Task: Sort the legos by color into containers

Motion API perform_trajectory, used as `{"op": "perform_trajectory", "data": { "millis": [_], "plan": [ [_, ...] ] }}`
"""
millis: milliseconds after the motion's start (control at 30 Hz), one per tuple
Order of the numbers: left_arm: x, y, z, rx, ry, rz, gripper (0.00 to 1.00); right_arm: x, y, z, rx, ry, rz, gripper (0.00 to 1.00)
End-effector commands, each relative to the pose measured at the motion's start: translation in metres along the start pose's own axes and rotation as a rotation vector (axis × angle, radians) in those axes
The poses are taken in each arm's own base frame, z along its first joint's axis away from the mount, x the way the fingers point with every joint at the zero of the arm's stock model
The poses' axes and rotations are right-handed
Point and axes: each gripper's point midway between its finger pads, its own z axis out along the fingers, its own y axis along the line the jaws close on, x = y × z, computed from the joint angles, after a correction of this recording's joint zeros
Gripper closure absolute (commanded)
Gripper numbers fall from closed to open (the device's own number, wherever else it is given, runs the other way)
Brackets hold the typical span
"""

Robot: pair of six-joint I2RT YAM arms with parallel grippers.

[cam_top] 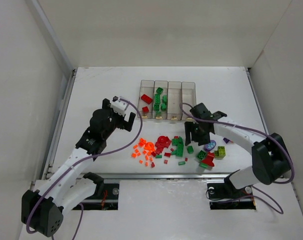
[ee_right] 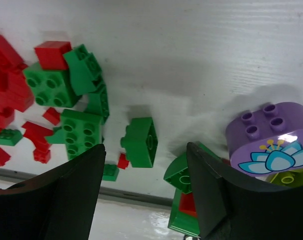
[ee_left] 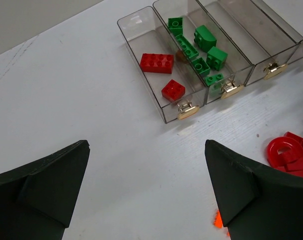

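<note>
Four clear containers point(cam_top: 167, 100) stand in a row at the back. The leftmost holds two red bricks point(ee_left: 156, 63), the second holds several green bricks point(ee_left: 201, 50), and the other two show nothing inside. Loose legos lie near the front: orange bits point(cam_top: 144, 150), red pieces point(cam_top: 161, 144), green bricks point(cam_top: 179, 147), a purple brick point(ee_right: 269, 135) and lime bricks point(cam_top: 220, 151). My left gripper point(ee_left: 146, 190) is open and empty over bare table to the left of the bins. My right gripper point(ee_right: 145, 165) is open, low over a small green brick point(ee_right: 140, 142) that lies between its fingers.
A rounded green brick point(ee_right: 179, 175) lies by the right finger of my right gripper. A metal rail runs just in front of the pile. White walls enclose the table point(cam_top: 91, 90) on the left, back and right.
</note>
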Motion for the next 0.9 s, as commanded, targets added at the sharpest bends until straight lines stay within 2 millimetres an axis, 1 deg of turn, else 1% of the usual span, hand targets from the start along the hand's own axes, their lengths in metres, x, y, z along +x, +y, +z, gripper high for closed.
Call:
{"op": "perform_trajectory", "data": {
  "millis": [0, 33, 100, 133, 167, 200, 233, 267, 333, 400, 467, 533, 600, 633, 667, 700, 767, 800, 867],
  "plan": [
    [-0.022, -0.001, -0.002, 0.002, -0.087, 0.002, 0.00, -0.001, -0.006, -0.005, 0.028, -0.040, 0.051, 0.29],
    [-0.022, -0.004, -0.002, 0.011, -0.088, 0.004, 0.00, -0.001, -0.004, -0.003, 0.020, -0.036, 0.051, 0.31],
    [-0.022, -0.002, -0.002, -0.001, -0.087, 0.004, 0.00, 0.007, -0.002, 0.006, 0.028, -0.008, 0.030, 0.34],
    [-0.022, 0.000, -0.002, -0.010, -0.085, 0.003, 0.00, 0.009, -0.002, 0.008, 0.038, -0.003, 0.021, 0.36],
    [-0.024, 0.000, -0.004, -0.012, -0.094, 0.003, 0.00, 0.010, 0.003, 0.010, 0.033, -0.001, 0.004, 0.37],
    [-0.024, 0.000, -0.004, -0.012, -0.094, 0.003, 0.00, 0.013, 0.004, 0.012, 0.035, 0.008, -0.005, 0.40],
    [-0.022, 0.000, -0.004, -0.011, -0.085, 0.003, 0.00, 0.015, 0.004, 0.015, 0.048, 0.013, -0.014, 0.42],
    [-0.022, 0.000, -0.004, -0.011, -0.085, 0.003, 0.00, 0.015, 0.004, 0.015, 0.048, 0.013, -0.005, 0.47],
    [-0.019, 0.001, -0.005, -0.018, -0.073, 0.003, 0.00, 0.019, 0.007, 0.017, 0.055, 0.020, -0.027, 0.51],
    [-0.021, 0.001, -0.006, -0.019, -0.082, 0.003, 0.00, 0.018, 0.006, 0.017, 0.063, 0.015, -0.027, 0.54],
    [-0.021, 0.001, -0.006, -0.019, -0.082, 0.003, 0.00, 0.018, 0.006, 0.017, 0.063, 0.015, -0.018, 0.54],
    [-0.021, 0.001, -0.006, -0.019, -0.082, 0.003, 0.00, 0.017, 0.002, 0.015, 0.082, 0.004, -0.018, 0.62],
    [-0.021, 0.001, -0.006, -0.019, -0.082, 0.003, 0.00, 0.018, 0.002, 0.012, 0.090, -0.001, -0.027, 0.74],
    [-0.021, 0.001, -0.006, -0.019, -0.082, 0.003, 0.00, 0.017, 0.000, 0.012, 0.099, -0.007, -0.028, 0.90],
    [-0.021, 0.001, -0.006, -0.019, -0.082, 0.003, 0.00, 0.013, 0.003, 0.005, 0.085, -0.027, -0.027, 0.96],
    [-0.017, 0.001, -0.006, -0.018, -0.073, 0.003, 0.00, 0.005, 0.006, 0.000, 0.081, -0.057, -0.026, 1.00],
    [-0.017, 0.001, -0.006, -0.018, -0.073, 0.003, 0.00, -0.005, 0.012, -0.010, 0.073, -0.102, -0.037, 1.00],
    [-0.017, 0.001, -0.006, -0.018, -0.073, 0.003, 0.00, -0.018, 0.023, -0.024, 0.044, -0.160, -0.045, 1.00],
    [-0.017, 0.000, -0.006, -0.018, -0.073, -0.008, 0.00, -0.035, 0.030, -0.039, 0.028, -0.224, -0.059, 1.00]
  ]
}}
